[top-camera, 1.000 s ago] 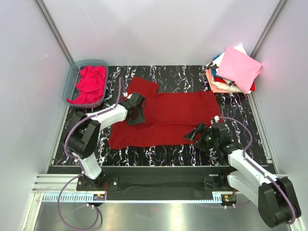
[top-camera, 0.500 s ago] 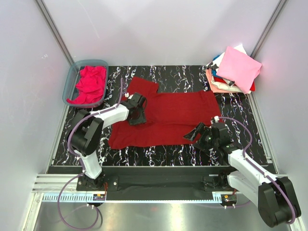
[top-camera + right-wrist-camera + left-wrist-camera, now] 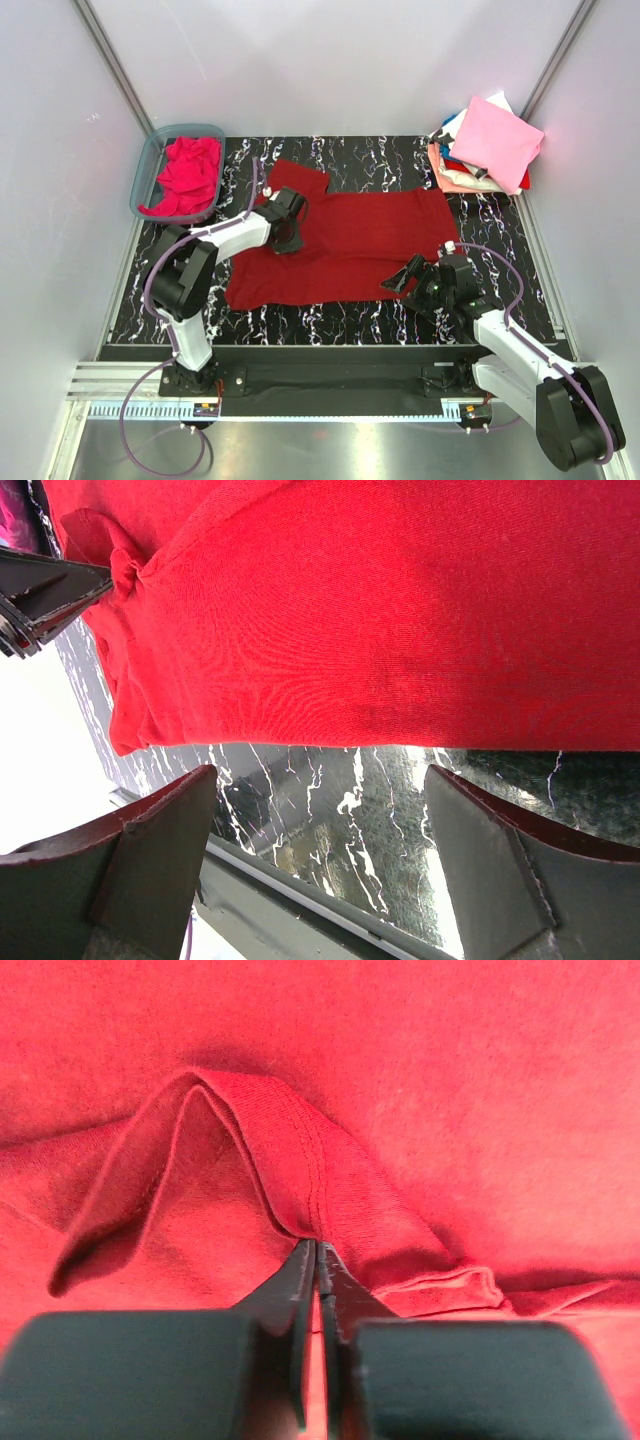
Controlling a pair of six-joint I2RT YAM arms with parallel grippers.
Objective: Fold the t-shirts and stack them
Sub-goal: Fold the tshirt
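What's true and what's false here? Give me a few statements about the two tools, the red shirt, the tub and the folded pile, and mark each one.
1. The left tool is shut on a pinched-up fold of the crimson shirt. True.
2. The right tool grips the shirt's hem. False: it stands open at the shirt's near edge, holding nothing.
3. A magenta shirt lies in the tub at the far left. True.
4. The folded pile has a blue shirt on top. False: the top one is pale pink.
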